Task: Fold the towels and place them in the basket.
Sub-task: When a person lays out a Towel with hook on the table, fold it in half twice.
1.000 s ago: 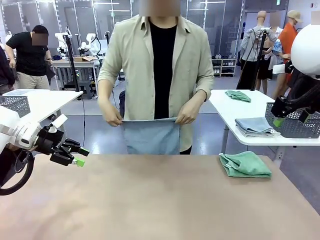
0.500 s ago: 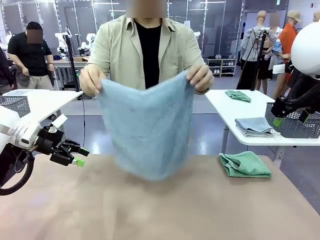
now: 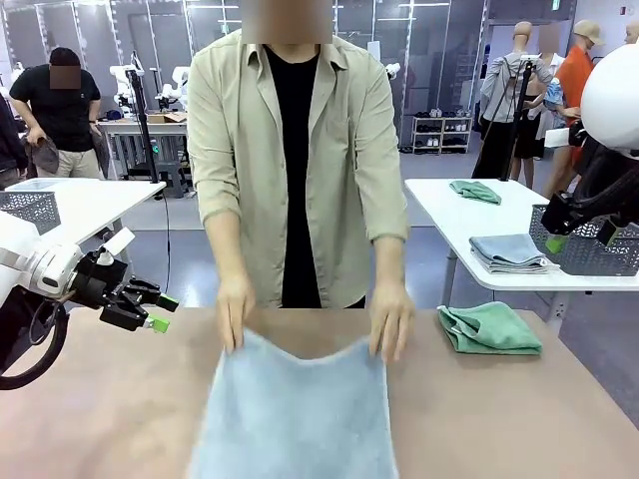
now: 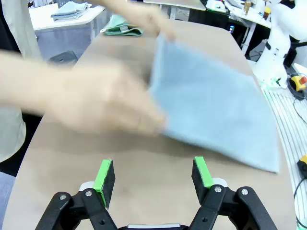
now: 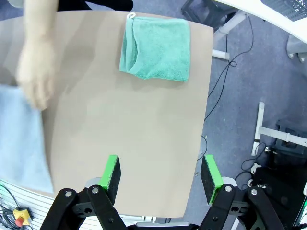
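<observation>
front view: soft blue-grey terry towel (image 3: pixel 295 414) being laid down

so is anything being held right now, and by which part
Robot: nothing. The left end effector and right end effector both stand open and empty. The person's hands hold the blue-grey towel by its two far corners, still laying it down on the table.

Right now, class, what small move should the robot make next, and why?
Probably hold both arms back: the person's hands hold the far corners of the blue-grey towel, still laying it down on the table, and both jaws stand open and empty.
</observation>
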Robot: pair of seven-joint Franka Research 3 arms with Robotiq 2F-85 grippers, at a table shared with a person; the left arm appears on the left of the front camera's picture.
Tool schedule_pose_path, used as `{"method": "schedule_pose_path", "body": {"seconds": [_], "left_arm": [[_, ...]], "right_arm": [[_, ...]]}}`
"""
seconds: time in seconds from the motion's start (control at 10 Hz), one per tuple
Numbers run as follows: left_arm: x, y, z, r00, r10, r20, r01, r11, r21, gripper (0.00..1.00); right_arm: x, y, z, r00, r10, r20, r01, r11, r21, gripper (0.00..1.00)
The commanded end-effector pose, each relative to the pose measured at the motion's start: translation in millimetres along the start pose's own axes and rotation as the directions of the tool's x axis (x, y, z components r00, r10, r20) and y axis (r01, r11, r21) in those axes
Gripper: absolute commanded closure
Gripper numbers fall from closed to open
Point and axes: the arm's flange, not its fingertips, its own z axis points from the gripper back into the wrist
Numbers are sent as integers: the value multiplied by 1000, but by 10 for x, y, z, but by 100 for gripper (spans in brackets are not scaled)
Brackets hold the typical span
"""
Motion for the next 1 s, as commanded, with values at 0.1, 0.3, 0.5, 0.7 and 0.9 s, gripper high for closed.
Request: {"method": "schedule_pose_path", "body": {"seconds": [0.1, 0.3, 0.5, 0.7, 0.9], "left_arm": [[4, -4, 2, 1000, -3, 0, 3, 1000, 0, 18], [4, -4, 2, 1000, -3, 0, 3, 1000, 0, 18], [4, -4, 2, 1000, -3, 0, 3, 1000, 0, 18], [4, -4, 2, 1000, -3, 0, 3, 1000, 0, 18], [4, -4, 2, 1000, -3, 0, 3, 1000, 0, 18]], "right_arm": [[32, -7, -1, 1000, -3, -1, 3, 1000, -7, 16], [32, -7, -1, 1000, -3, -1, 3, 1000, -7, 16], [32, -7, -1, 1000, -3, -1, 3, 1000, -7, 16], [32, -7, -1, 1000, -3, -1, 3, 1000, -7, 16], [32, -7, -1, 1000, -3, -1, 3, 1000, -7, 16]]}}
